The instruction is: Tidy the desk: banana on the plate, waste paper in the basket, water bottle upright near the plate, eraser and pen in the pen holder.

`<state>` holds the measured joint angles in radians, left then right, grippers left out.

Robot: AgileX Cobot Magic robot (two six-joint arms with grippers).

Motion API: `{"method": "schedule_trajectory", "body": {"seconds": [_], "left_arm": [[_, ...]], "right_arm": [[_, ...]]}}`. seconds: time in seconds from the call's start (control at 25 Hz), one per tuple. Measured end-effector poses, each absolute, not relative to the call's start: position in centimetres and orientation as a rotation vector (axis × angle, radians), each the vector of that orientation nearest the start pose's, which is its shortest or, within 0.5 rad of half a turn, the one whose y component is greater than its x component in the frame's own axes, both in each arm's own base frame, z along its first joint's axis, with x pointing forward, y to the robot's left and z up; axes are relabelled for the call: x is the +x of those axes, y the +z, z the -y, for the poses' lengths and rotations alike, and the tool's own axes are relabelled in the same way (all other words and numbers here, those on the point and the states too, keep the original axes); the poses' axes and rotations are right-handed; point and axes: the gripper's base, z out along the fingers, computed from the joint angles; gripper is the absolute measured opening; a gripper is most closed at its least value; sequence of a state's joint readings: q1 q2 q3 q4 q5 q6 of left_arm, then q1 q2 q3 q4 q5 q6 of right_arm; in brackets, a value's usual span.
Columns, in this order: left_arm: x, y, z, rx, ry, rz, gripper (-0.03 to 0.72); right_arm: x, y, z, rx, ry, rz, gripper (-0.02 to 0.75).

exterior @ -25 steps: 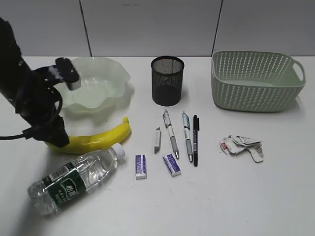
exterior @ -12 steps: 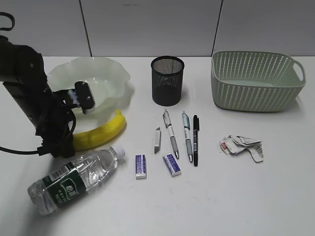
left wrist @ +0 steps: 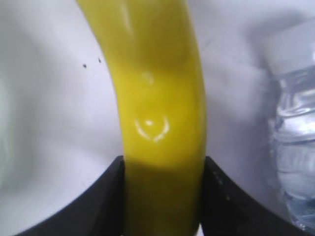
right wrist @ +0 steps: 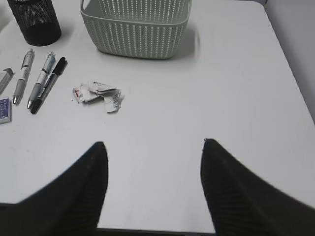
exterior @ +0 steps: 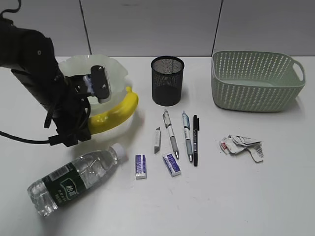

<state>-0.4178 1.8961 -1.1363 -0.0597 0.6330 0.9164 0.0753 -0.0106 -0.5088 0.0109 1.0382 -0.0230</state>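
The pale green translucent plate (exterior: 116,68) with the ruffled rim sits at upper left of the exterior view, largely hidden behind the black left arm; what it contains cannot be told. The left gripper (left wrist: 162,196) is clamped on the long yellow banana (exterior: 117,112), its two black fingers (left wrist: 103,196) pressed against either side of the fruit. The banana appears lifted, in front of the plate's near rim.

The black wire-mesh cylindrical pen holder (exterior: 167,80) stands upright at upper centre; nothing projects above its rim. The sage-green perforated rectangular basket (exterior: 256,81) stands at upper right; the part of its interior that shows holds nothing.

On the plain white desk (exterior: 231,196), the clear plastic water bottle (exterior: 74,179) with dark green label lies on its side at lower left. Three pens (exterior: 182,135) lie side by side below the pen holder, with two small white-and-purple erasers (exterior: 156,165) below and to their left. The crumpled white waste paper (exterior: 241,146) lies on the desk at centre right, below the basket.

The right gripper (right wrist: 152,162) hovers over bare desk, fingers apart, holding nothing.
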Motion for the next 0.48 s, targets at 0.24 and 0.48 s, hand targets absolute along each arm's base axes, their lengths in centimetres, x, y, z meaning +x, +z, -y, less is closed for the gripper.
{"method": "schedule_trajectory", "body": {"seconds": [0.24, 0.48], "left_arm": [[32.5, 19.7, 15.7, 1.623, 0.081, -2.127, 0.314], [35.9, 22.5, 12.7, 1.137, 0.125, -2.045, 0.314]], "right_arm": [[-0.7, 28.2, 0.0, -0.099, 0.046, -2.000, 0.475], [-0.7, 28.2, 0.0, -0.099, 0.046, -2.000, 0.475]]}}
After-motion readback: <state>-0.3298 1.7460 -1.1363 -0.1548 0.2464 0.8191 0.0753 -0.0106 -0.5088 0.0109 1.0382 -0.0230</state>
